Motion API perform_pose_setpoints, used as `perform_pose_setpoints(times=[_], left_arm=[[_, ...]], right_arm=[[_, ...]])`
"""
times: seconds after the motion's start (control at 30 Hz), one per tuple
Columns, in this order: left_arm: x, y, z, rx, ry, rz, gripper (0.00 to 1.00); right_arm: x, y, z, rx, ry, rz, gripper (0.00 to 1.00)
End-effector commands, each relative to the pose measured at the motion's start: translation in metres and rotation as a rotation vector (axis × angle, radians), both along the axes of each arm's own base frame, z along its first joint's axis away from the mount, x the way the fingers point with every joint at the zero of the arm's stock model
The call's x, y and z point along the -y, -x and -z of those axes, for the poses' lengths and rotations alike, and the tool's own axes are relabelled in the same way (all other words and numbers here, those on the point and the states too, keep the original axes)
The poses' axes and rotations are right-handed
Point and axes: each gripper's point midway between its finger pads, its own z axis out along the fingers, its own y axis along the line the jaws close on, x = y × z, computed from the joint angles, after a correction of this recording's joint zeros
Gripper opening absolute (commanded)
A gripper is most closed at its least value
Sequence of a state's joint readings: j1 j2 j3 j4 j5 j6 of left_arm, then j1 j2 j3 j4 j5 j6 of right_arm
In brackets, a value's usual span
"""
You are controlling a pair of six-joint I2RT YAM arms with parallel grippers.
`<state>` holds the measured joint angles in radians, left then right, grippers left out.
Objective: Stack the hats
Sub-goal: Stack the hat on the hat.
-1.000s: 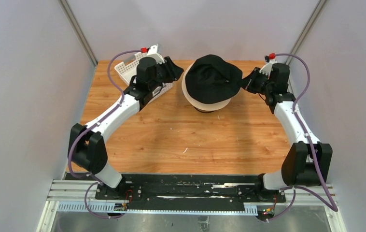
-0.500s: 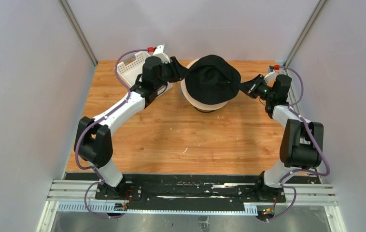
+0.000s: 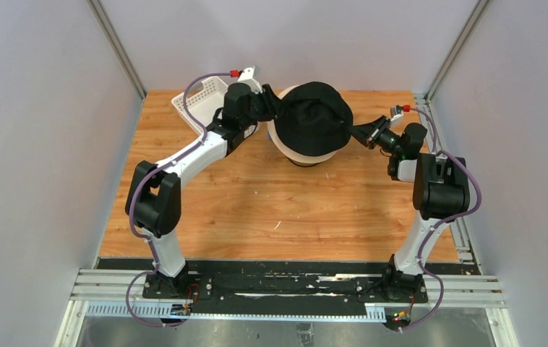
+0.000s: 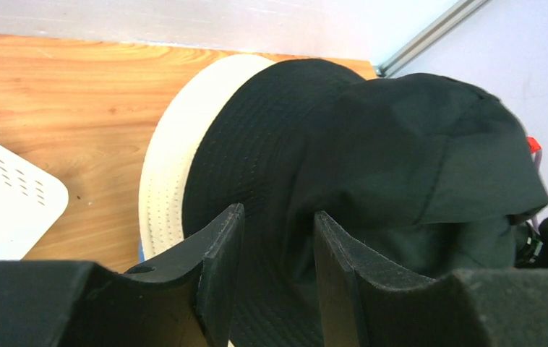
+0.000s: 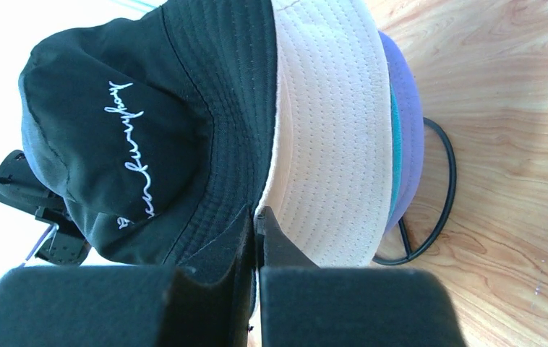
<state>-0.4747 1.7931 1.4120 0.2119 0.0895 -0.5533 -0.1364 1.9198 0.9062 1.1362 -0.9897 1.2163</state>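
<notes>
Top external view: both arms rise from the near edge of the wooden table point(image 3: 271, 210) and reach to its far middle, where the hats sit in one stack. The right gripper point(image 3: 361, 132) comes in from the right. In the right wrist view its two fingers are clenched together on the brim of the black hat point(image 3: 313, 119), the fabric pinched thin between them. The left gripper point(image 3: 270, 108) meets the same hat from the left. In the left wrist view its jaws stand apart, released, with the black brim lying in the gap between them; whether either finger touches the cloth cannot be told.

The black hat lies on top of the stack, its crown rumpled and leaning toward the left, with white script lettering visible on the crown from the right wrist. Right under it is the beige hat point(image 3: 307, 154), whose brim shows all round the near side. Below that the right wrist view shows a sliver of the teal hat point(image 5: 397, 144) and the edge of the lavender hat point(image 5: 410, 130), and beneath them the ring of a black wire stand point(image 5: 446, 181) resting on the wood.

At the far left, just beside the left gripper, lies a white lattice basket point(image 3: 197, 101), tilted.
</notes>
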Motion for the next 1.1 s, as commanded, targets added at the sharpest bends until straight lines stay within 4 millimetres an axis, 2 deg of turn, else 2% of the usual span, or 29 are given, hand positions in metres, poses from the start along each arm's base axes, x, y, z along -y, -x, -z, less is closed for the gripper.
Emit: perform_pose_setpoints(times=[0.0,0.13,0.17,0.3,0.5,0.77,0.87,1.07], left_arm=[[0.001,-0.012,-0.008,0.052,-0.02,-0.028,0.45],[0.003,-0.019,0.004,0.037,-0.043,-0.033,0.45],[0.003,-0.02,0.008,0.029,-0.047,-0.034,0.45],[0.003,-0.022,0.027,-0.005,-0.064,-0.04,0.45],[-0.004,-0.021,0.047,-0.044,-0.081,-0.066,0.45],[-0.017,-0.004,0.073,-0.112,-0.091,-0.087,0.44],[-0.022,0.009,0.091,-0.156,-0.093,-0.088,0.44],[-0.017,0.035,0.106,-0.202,-0.052,-0.049,0.44]], right_arm=[[-0.005,-0.002,-0.008,0.056,0.007,-0.043,0.0],[-0.011,-0.005,-0.003,0.046,-0.004,-0.06,0.01],[-0.012,-0.007,0.009,0.014,-0.007,-0.063,0.01],[-0.016,-0.013,0.034,-0.051,0.049,-0.059,0.01],[-0.023,-0.018,0.056,-0.112,0.151,-0.055,0.01],[-0.021,-0.033,0.05,-0.099,0.211,-0.031,0.01],[-0.017,-0.042,0.042,-0.09,0.243,-0.019,0.01],[-0.014,-0.062,0.024,-0.069,0.275,-0.009,0.01]])
